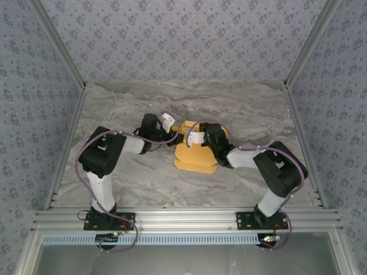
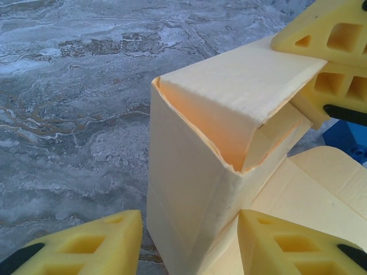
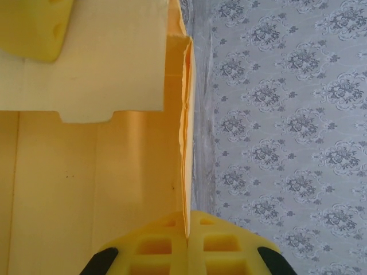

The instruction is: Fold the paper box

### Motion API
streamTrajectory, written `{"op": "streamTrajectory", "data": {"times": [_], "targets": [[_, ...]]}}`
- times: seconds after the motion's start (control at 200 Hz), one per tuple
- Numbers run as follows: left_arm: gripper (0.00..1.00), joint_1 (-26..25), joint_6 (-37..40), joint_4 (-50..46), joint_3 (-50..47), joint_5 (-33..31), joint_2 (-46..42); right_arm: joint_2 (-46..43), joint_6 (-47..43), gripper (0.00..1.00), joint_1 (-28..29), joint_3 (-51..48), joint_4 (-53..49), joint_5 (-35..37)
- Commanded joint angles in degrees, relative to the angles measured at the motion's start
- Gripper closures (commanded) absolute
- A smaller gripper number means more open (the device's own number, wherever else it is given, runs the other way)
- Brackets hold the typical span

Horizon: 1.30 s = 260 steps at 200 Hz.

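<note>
At the left, the left gripper (image 2: 189,213) is standing with its fingers (image 2: 97,243) apart, straddling an upright corner of the paper box (image 1: 195,156). Whether they are pressing it cannot be told. The box is sitting about mid-table, its raised walls toward the far edge and its flat flaps lying toward the near edge.

The thin yellow-orange card is looking light and pliant. It is likely bending readily along its scored lines and crushing just as readily at the corners, where one seam is already gaping. A sheet this light is probably sliding on the smooth marbled table (image 1: 143,183) unless something is pinning it. The flat of a panel, close to a fold, is looking like the safest hold. The free tabs are looking like the poorest.

To the right, the right gripper (image 3: 186,220) is clamping a standing wall edge between closed fingers.

Bare table is lying open on every side. The patterned enclosure walls (image 1: 183,34) are rising well apart from the work at the left, far and right edges, though the two grippers are crowding each other over the box.
</note>
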Motion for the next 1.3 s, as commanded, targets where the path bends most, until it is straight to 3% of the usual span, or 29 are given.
{"op": "streamTrajectory", "data": {"times": [0.0, 0.49, 0.844, 1.294], "targets": [[0.51, -0.4, -0.8, 1.8, 0.7, -1.3, 1.0, 1.7, -0.7, 1.0, 0.6, 0.7, -2.4, -0.6], [0.53, -1.5, -3.6, -4.2, 6.1, -6.4, 2.8, 0.4, 1.4, 1.0, 0.4, 2.0, -4.6, -2.5], [0.52, -1.9, -6.1, -2.8, 6.7, -8.6, 3.3, 0.7, 1.6, 1.0, 0.0, 2.2, -6.4, -2.7], [0.54, -2.6, -5.4, 2.7, 3.1, -8.8, 3.6, 4.0, -5.5, 1.0, 0.8, 0.0, 1.7, 1.2]]}}
